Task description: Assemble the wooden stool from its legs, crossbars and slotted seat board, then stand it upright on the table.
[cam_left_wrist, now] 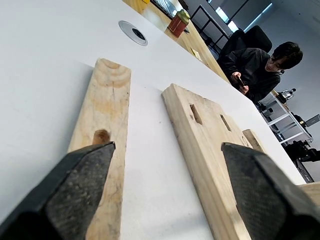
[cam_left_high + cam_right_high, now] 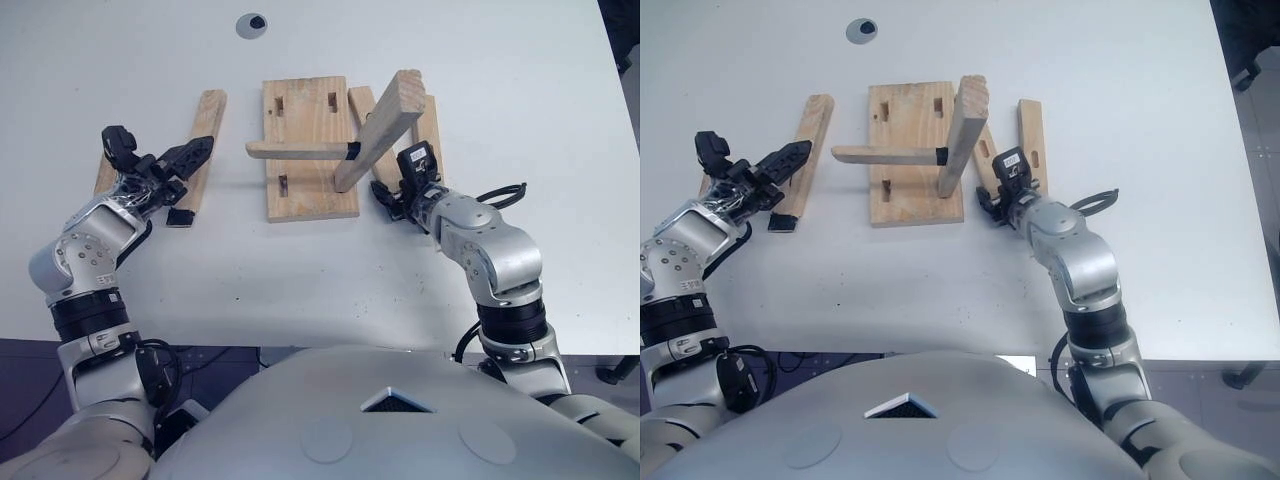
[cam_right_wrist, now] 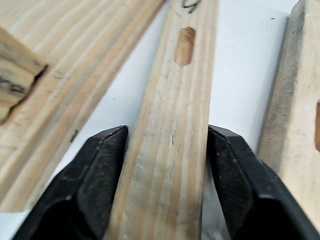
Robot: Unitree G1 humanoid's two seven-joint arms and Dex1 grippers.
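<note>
The slotted seat board (image 2: 310,195) lies flat at mid-table. One leg (image 2: 380,130) stands tilted in it, with a crossbar (image 2: 297,150) sticking out from it sideways. A loose leg (image 2: 208,125) lies left of the board; my left gripper (image 2: 187,185) is open and hovers above it, as the left wrist view shows with one finger over the same leg (image 1: 102,145). Right of the board, my right gripper (image 3: 167,185) is closing on the near end of another leg (image 3: 175,100). A further leg (image 2: 1032,135) lies just beyond it.
Another wooden piece (image 2: 104,176) lies partly under my left wrist. A round grey grommet (image 2: 251,25) sits in the tabletop at the far side. The table's right edge (image 2: 622,90) is well away from the parts. Bare white table stretches in front of the board.
</note>
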